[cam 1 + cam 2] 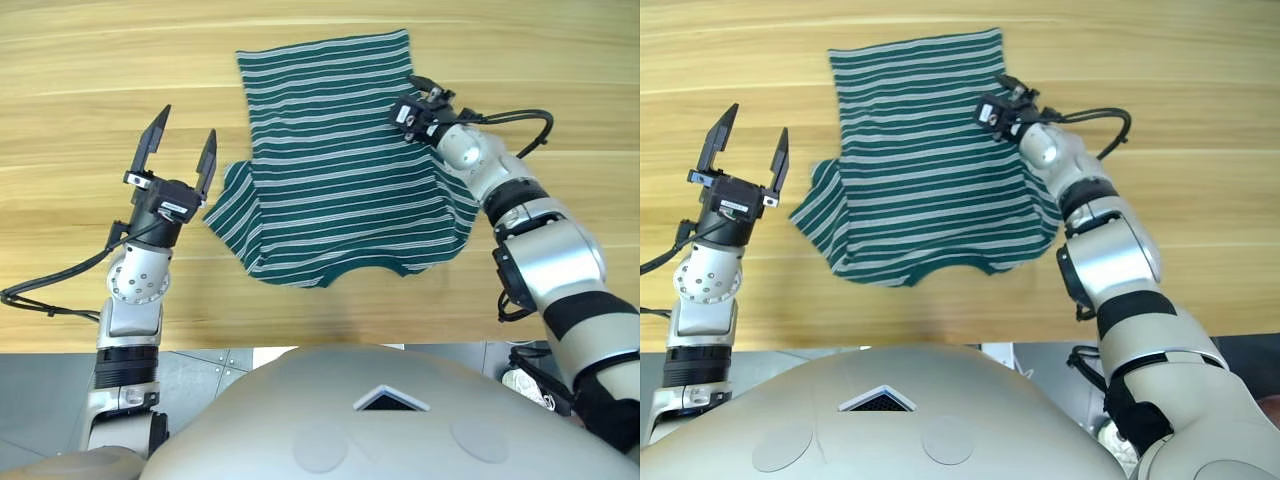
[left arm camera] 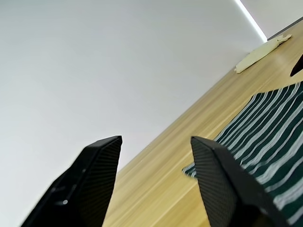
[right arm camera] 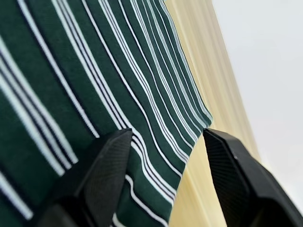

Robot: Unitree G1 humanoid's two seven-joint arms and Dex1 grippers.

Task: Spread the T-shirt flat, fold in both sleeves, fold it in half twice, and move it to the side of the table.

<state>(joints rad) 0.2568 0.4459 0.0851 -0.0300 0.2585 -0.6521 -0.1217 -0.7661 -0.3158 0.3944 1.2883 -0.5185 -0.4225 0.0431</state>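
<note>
A green T-shirt with white stripes (image 1: 340, 170) lies on the wooden table (image 1: 100, 60), collar toward me and hem at the far side. One sleeve (image 1: 228, 198) sticks out on its left; the right side lies bunched inward. My right gripper (image 1: 428, 92) is low over the shirt's right edge near the hem. Its fingers (image 3: 109, 156) stand open above the striped cloth (image 3: 57, 71), nothing between them. My left gripper (image 1: 188, 125) is raised left of the sleeve, open and empty. From the left wrist, its fingers (image 2: 222, 175) frame mostly bare table and white wall.
Bare wood surrounds the shirt on the left, right and far sides. A cream cloth-like object (image 2: 262, 48) lies far off along the table by the white wall. The table's near edge (image 1: 250, 347) runs just below the collar. Black cables (image 1: 520, 120) trail from both arms.
</note>
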